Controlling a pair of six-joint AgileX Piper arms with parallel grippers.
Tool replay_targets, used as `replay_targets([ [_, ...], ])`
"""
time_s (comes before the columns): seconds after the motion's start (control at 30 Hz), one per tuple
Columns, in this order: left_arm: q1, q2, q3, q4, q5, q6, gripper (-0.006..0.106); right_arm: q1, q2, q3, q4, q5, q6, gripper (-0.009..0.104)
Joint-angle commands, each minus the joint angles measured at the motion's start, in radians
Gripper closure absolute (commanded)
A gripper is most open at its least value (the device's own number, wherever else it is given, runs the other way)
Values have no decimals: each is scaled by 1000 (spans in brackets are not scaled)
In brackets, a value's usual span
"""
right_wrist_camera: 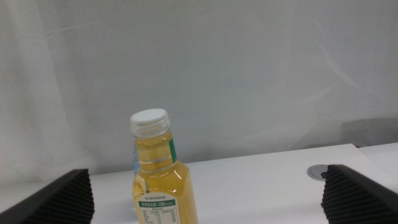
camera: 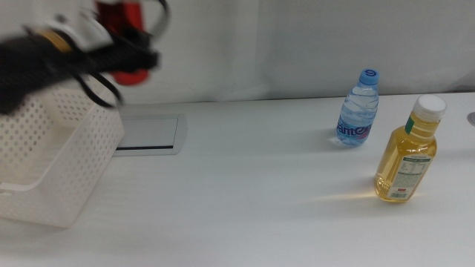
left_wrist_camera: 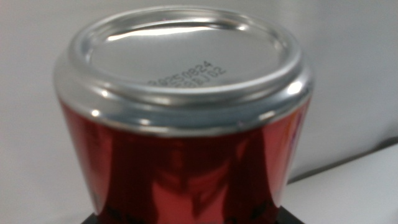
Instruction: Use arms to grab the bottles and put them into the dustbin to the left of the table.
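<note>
Middle view has the left gripper (camera: 128,55) raised above the white perforated dustbin (camera: 52,159) at the table's (camera: 245,193) left end, jaws clamped on the red drink can (camera: 126,22). Right gripper (right_wrist_camera: 205,193) gapes wide, empty, facing the yellow-liquid bottle (camera: 407,152); the water bottle (camera: 358,110) stands nearby

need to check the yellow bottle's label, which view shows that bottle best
The middle view: the whole yellow bottle stands upright on the table, label facing the camera. The right wrist view shows only its cap and upper part, between the open right gripper's jaws. The left wrist view misses it.
</note>
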Motion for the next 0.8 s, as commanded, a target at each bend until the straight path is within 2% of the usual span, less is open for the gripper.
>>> replay_targets([
  [0.0,59,-36,-77,-6,98,14,103,-3,-34,8,-6,-9,0,-8],
  [0.07,118,-50,-123,4,193,25,103,-3,-34,8,-6,-9,0,-8],
  [0.13,211,-55,-179,66,322,25,103,-3,-34,8,-6,-9,0,-8],
  [0.2,264,-55,-199,92,397,25,103,-3,-34,8,-6,-12,0,-8],
  [0.4,402,-45,-207,88,454,25,103,-3,-34,8,-6,-14,0,-8],
  [0.77,412,129,-207,92,444,25,103,-3,-34,8,-6,-14,0,-8],
])
